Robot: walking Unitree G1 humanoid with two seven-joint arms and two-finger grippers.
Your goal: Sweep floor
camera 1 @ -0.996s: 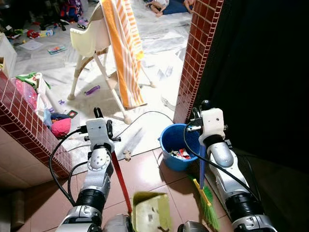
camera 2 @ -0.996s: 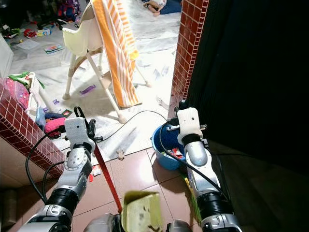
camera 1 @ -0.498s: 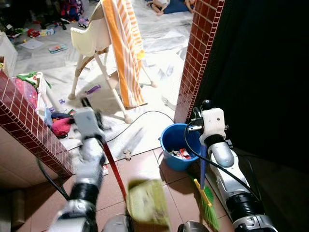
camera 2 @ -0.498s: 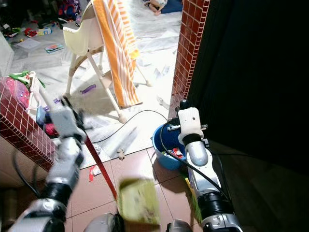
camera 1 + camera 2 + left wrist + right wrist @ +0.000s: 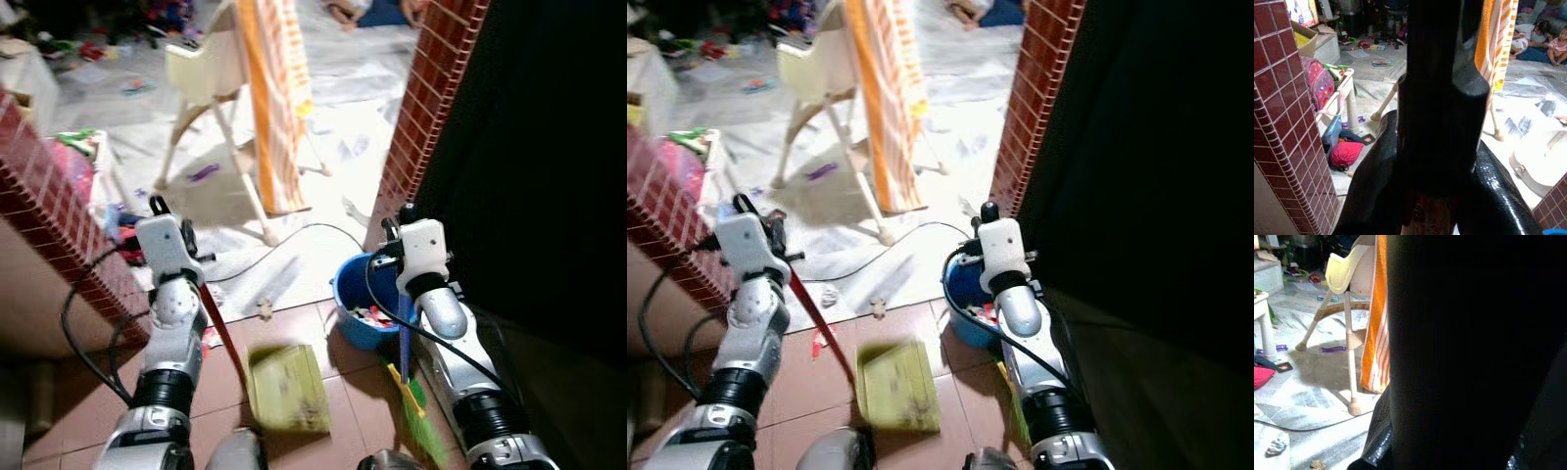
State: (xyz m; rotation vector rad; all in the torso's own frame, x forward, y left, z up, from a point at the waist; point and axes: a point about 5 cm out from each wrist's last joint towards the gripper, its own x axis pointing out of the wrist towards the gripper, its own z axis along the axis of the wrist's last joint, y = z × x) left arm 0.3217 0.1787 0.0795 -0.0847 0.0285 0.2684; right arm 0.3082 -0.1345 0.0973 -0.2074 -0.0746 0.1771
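My left gripper (image 5: 157,208) is shut on the red handle (image 5: 223,343) of a yellow-green dustpan (image 5: 287,388), which hangs low over the brown tiles between my arms. On the other side, my right gripper (image 5: 403,215) is shut on the blue handle (image 5: 404,338) of a broom, whose green bristles (image 5: 421,423) reach the floor beside my right arm. A blue bucket (image 5: 355,299) with scraps inside stands just left of the right arm. Litter lies on the tiles: a small brown bit (image 5: 263,311) and a red wrapper (image 5: 819,339).
A red brick pillar (image 5: 431,108) rises behind the bucket, with darkness to its right. A low brick wall (image 5: 54,215) runs on the left. A high chair (image 5: 211,88) draped with an orange striped towel (image 5: 277,88) stands ahead. A black cable (image 5: 294,235) crosses the floor.
The view has shifted. My left arm swung out to the left and back, and the dustpan moved forward, away from me. The right arm and broom kept still.
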